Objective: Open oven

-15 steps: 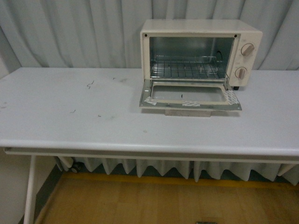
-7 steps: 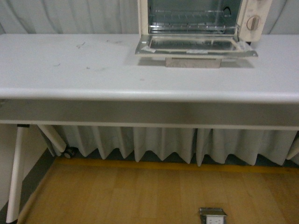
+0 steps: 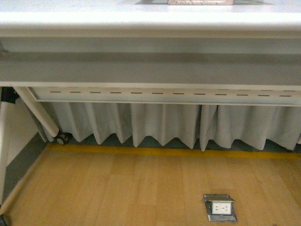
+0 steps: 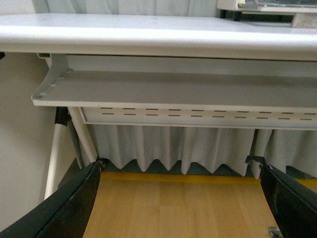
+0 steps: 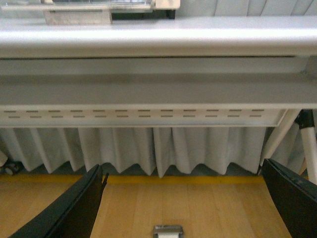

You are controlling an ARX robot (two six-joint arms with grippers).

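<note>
I see the table's front edge and the floor under it, with only a sliver of the oven in view.

No brand or writing is readable anywhere I look. Going left to right in the front view: a caster wheel [image 3: 61, 138] sits by the slanted table leg [image 3: 38, 113], pleated curtain [image 3: 160, 125] hangs behind, and a floor socket [image 3: 219, 207] is set into the wooden floor [image 3: 117, 188]. The table [image 3: 150, 19] fills the top, and the oven [image 3: 201, 2] shows only as its beige handle at the top edge, right of centre. On the left wrist view, the left gripper [image 4: 181, 208] has its fingers spread wide, holding nothing, with the oven's lowered door above the tabletop. The right gripper [image 5: 183, 208] is likewise spread wide and empty, below the table.
</note>
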